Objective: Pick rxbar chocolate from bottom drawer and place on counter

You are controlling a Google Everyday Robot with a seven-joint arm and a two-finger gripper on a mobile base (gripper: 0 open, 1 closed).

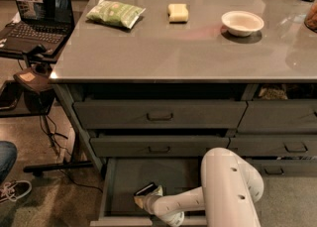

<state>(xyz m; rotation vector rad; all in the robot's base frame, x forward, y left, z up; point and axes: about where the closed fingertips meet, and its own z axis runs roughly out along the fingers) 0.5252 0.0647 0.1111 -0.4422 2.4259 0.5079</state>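
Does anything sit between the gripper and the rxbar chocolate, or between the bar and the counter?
Nothing visible. The gripper is right at the rxbar chocolate inside the open bottom drawer. The counter has bare surface near its front edge; the green bag, yellow block and bowl lie farther back.

Item count, camera view:

- counter [163, 52]: 1
- Items on the counter: at least 4, including 1 green snack bag [115, 13], 1 pale yellow block [178, 12], 1 white bowl [242, 23] and 1 brownish jar at the right edge
- Drawers, left column: 3, being 1 top drawer [198, 115], 1 middle drawer [198, 145] and 1 bottom drawer [124, 181], pulled out
- Drawer fronts, right column: 3, all partly visible
- Drawer handles visible: 4
- rxbar chocolate [147, 189]: 1, inside the bottom drawer
- Robot arm [228, 191]: 1
- gripper [144, 200]: 1, inside the bottom drawer, at the rxbar chocolate
- laptop [37, 13]: 1, left of the counter
- shoe [14, 192]: 1, on the floor at the left edge
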